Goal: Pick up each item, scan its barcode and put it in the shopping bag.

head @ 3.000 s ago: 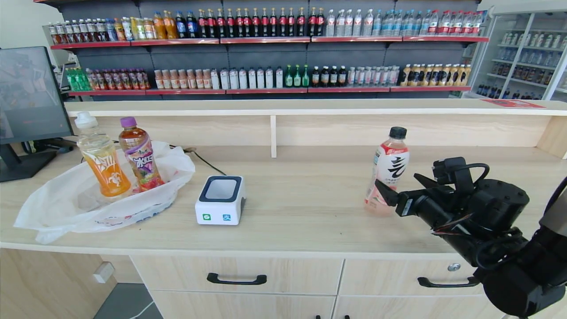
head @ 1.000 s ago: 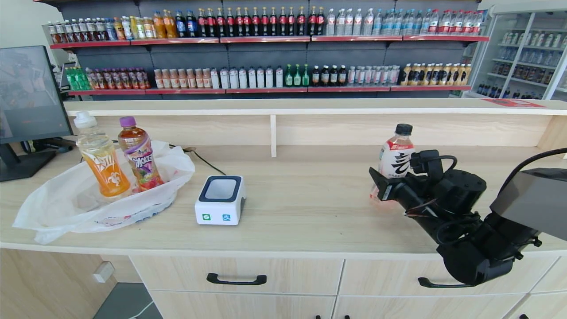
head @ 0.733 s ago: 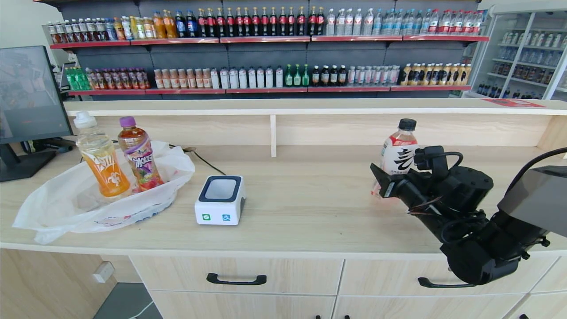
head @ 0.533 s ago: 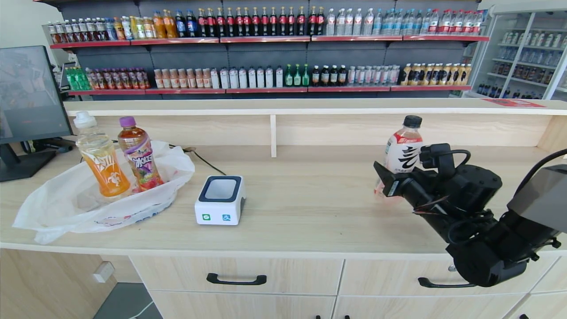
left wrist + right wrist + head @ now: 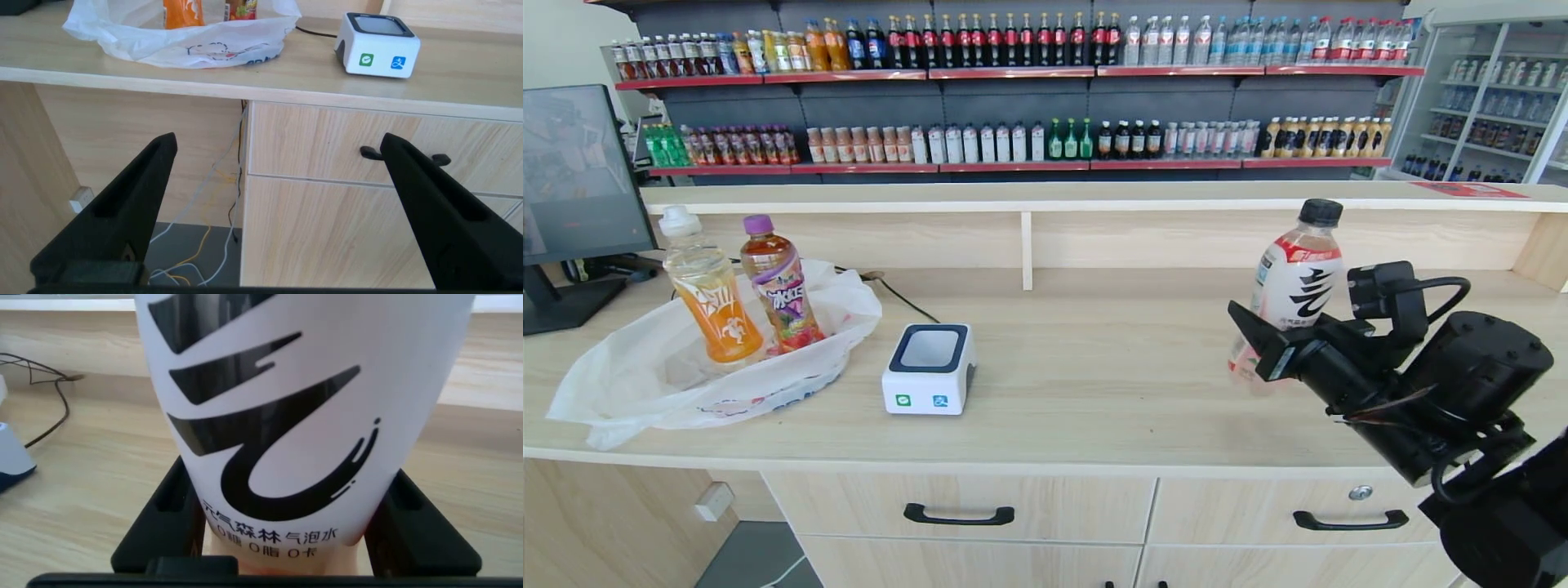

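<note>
Three seconds ago the bottle (image 5: 1294,282) stood on the tabletop (image 5: 1094,384), with the right end effector (image 5: 1284,336) just short of it. The end effector has since clamped it, lifted it clear and carried it toward 3 o'clock, cap tipped toward 1 o'clock.

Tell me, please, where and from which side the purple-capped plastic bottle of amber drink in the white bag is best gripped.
Probably grip the purple-capped plastic bottle on its upper body, below the shoulder, approached from the robot's right. It stands nearly upright; the white-capped orange bottle crowds its left, and the white plastic bag wraps its base, leaving the right side freest.
</note>
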